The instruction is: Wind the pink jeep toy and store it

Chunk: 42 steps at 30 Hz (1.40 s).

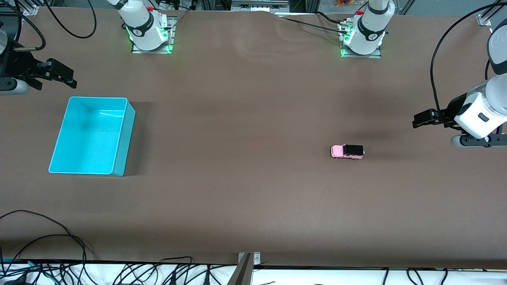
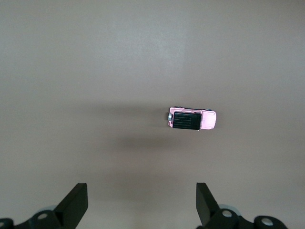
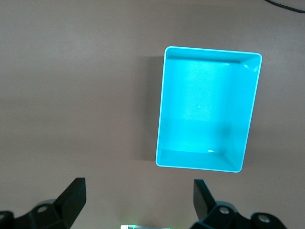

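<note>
The pink jeep toy [image 1: 347, 151] stands on its wheels on the brown table, toward the left arm's end; it also shows in the left wrist view [image 2: 192, 119]. My left gripper [image 1: 420, 118] hangs open and empty in the air over the table's end, apart from the jeep. Its open fingers [image 2: 75, 204] frame bare table in the wrist view. The turquoise bin [image 1: 93, 136] sits empty toward the right arm's end and shows in the right wrist view [image 3: 206, 109]. My right gripper [image 1: 65, 77] hangs open and empty over the table beside the bin.
The two arm bases [image 1: 148, 29] stand along the table's edge farthest from the front camera. Cables [image 1: 59, 241] lie along the edge nearest to that camera. Bare brown table lies between the bin and the jeep.
</note>
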### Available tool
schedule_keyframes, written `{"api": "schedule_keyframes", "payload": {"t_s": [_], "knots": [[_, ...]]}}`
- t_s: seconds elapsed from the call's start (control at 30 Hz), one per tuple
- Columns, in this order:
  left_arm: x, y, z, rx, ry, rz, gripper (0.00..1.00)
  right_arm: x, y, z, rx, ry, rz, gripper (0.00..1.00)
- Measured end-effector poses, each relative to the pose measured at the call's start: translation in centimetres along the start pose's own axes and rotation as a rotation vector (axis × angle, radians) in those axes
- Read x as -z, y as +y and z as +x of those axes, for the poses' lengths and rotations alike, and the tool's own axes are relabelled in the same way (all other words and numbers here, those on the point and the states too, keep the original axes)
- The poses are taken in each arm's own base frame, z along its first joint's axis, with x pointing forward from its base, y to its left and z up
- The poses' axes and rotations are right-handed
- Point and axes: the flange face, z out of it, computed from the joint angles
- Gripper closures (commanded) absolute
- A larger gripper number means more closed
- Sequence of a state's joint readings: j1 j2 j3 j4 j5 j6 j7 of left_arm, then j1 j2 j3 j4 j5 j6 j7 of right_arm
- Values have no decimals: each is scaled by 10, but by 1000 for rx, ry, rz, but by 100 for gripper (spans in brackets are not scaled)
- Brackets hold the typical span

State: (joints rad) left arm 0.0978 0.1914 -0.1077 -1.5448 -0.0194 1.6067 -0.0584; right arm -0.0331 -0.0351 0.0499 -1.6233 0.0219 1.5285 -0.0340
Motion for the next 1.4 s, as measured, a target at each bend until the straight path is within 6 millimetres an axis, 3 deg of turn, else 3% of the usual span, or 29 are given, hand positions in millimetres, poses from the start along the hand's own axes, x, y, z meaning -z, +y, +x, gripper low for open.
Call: {"api": "schedule_keyframes", "payload": {"t_s": [0.83,1.4], "knots": [[0,0,0,0,0,0,0,2,-6,1,12,7,-8,0],[0,0,0,-1,1,0,0,33,-7,1,14,76,-11,0]]}}
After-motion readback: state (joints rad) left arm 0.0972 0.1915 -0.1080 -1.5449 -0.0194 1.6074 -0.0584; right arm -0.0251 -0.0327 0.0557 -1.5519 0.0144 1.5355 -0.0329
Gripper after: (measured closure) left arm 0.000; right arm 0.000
